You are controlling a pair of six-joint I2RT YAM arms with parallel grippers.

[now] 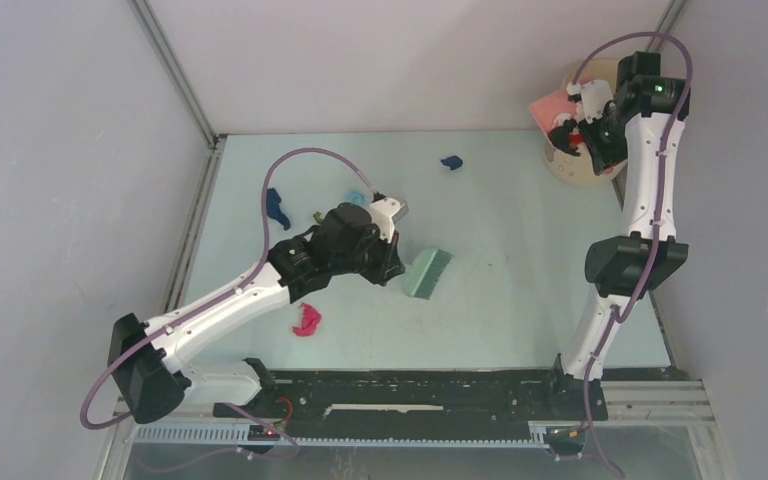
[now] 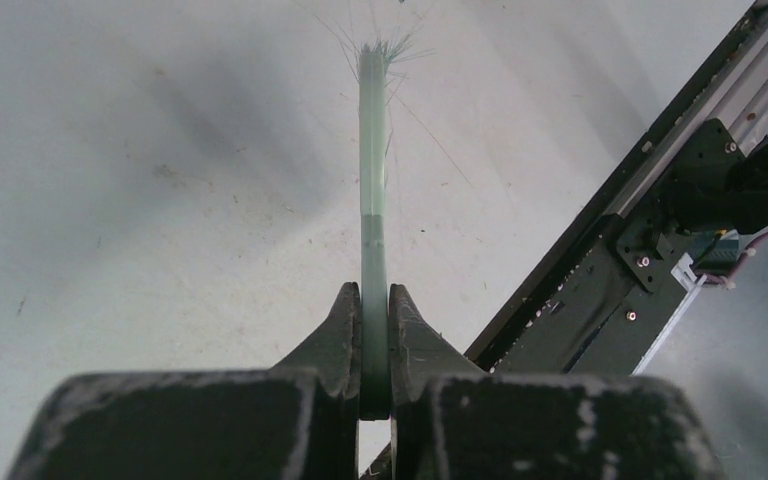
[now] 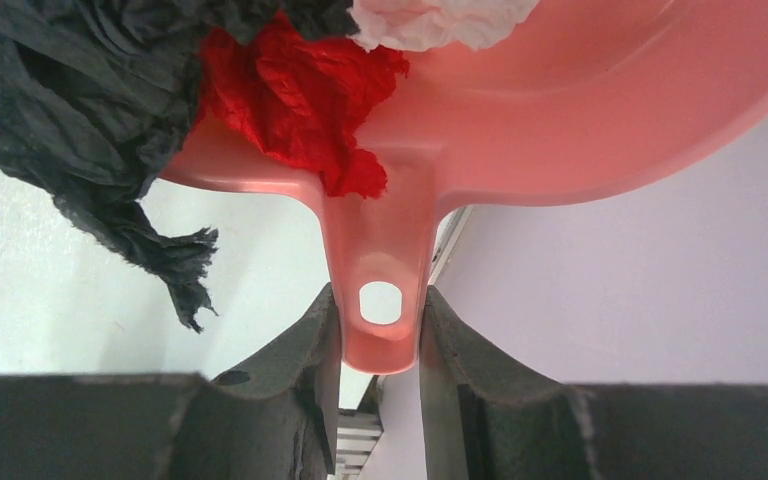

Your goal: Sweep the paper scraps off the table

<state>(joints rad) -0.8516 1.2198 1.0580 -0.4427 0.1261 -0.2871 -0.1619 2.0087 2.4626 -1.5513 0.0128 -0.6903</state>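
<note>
– Three paper scraps [image 3: 295,95] are seen just beyond the jaws of the right gripper [image 3: 378,302], which are clamped on the dustpan [image 3: 580,120] handle.
– Slow tipping over the bucket [image 1: 582,172] is advised. The brush [image 2: 373,150] is pinched between the shut jaws of the left gripper [image 2: 375,325].

We see the brush [image 1: 427,273] mid-frame and the dustpan [image 1: 550,108] at the bucket [image 1: 580,165], upper right.
Above the table [image 1: 520,250], the brush is just right of the left gripper [image 1: 395,265], which clamps it. 5 paper scraps [image 1: 307,320] lie loose: 1 at upper centre, 3 clustered behind the left arm, 1 in front of it. 3 more sit in the dustpan, its handle pinched in the right gripper [image 3: 380,330].
</note>
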